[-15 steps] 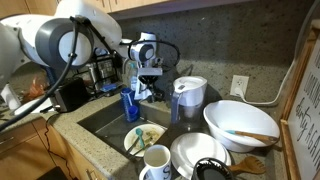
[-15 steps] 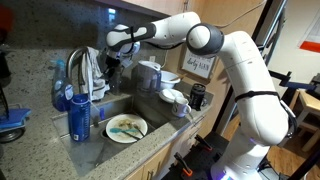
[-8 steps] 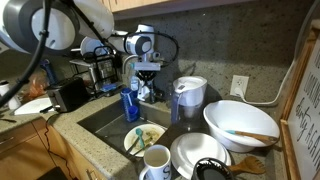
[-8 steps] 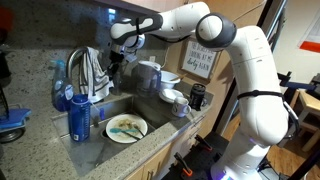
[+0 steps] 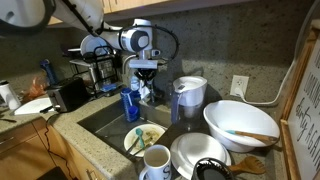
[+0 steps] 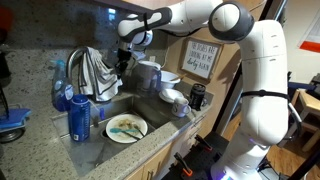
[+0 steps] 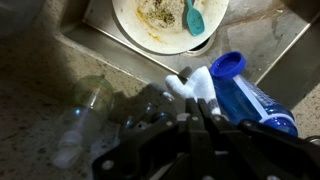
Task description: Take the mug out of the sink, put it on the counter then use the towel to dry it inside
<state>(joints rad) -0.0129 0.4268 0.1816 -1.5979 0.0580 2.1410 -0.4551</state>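
Note:
A white mug (image 5: 157,160) stands upright on the counter at the sink's front corner, next to stacked plates. The grey-white towel (image 6: 93,71) hangs over the faucet behind the sink and stretches toward my gripper (image 6: 124,63). In the wrist view my gripper (image 7: 192,112) has its fingers pressed together with a white fold of the towel (image 7: 188,85) at their tips. In an exterior view my gripper (image 5: 146,78) hovers above the back of the sink, far from the mug.
A dirty plate (image 5: 145,138) with a teal spoon lies in the sink, also in the wrist view (image 7: 165,22). A blue bottle (image 5: 130,103) stands beside the faucet. A white pitcher (image 5: 188,97), a big white bowl (image 5: 240,125) and plates crowd the counter.
The arm has swung upward and its wrist has shifted a little away from the faucet. The towel now stretches out toward the gripper. The mug has not moved.

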